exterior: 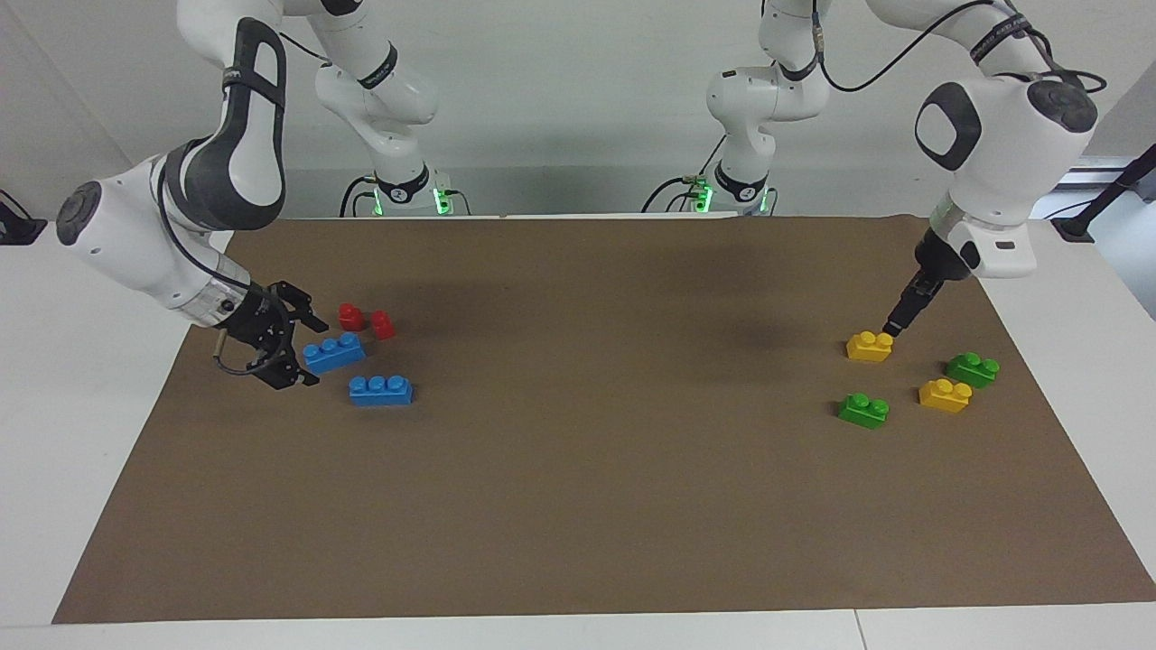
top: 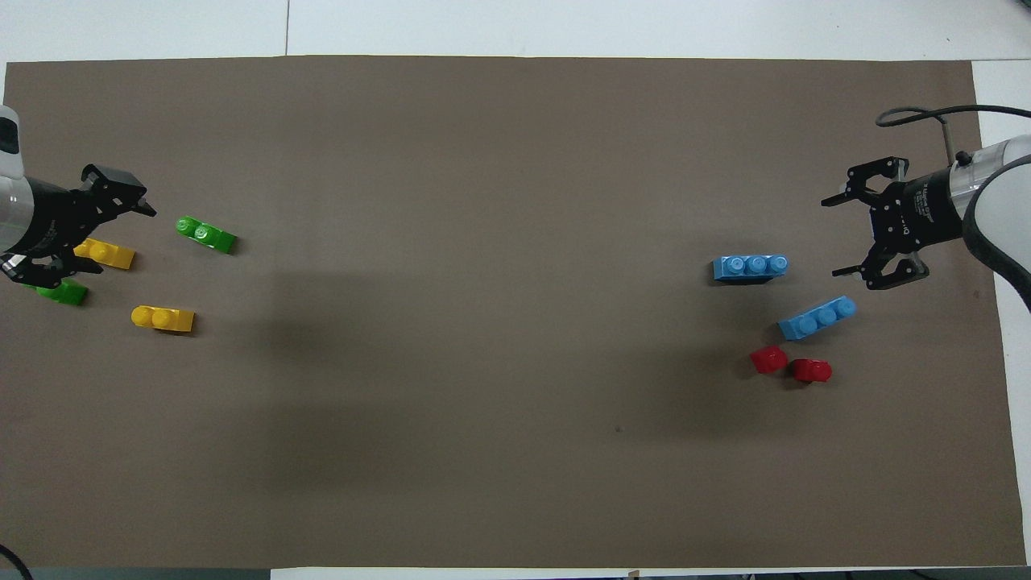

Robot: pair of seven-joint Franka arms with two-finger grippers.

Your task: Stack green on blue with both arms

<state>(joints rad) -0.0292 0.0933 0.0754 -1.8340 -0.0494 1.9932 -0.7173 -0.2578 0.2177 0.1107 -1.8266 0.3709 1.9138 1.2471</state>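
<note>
Near the right arm's edge of the worktop (exterior: 578, 506), the right hand (exterior: 298, 348) hangs released, fingers spread, just beside the nearer blue brick (exterior: 334, 352); the other blue brick (exterior: 381, 390) lies farther out. Toward the left arm's edge, the left hand (exterior: 890, 330) hangs over a yellow brick (exterior: 870, 346), its fingers spread, with one green brick (exterior: 973, 369) beside it and the other green brick (exterior: 863, 410) farther out.

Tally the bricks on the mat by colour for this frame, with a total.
Blue bricks: 2
Red bricks: 2
Yellow bricks: 2
Green bricks: 2
Total: 8
</note>
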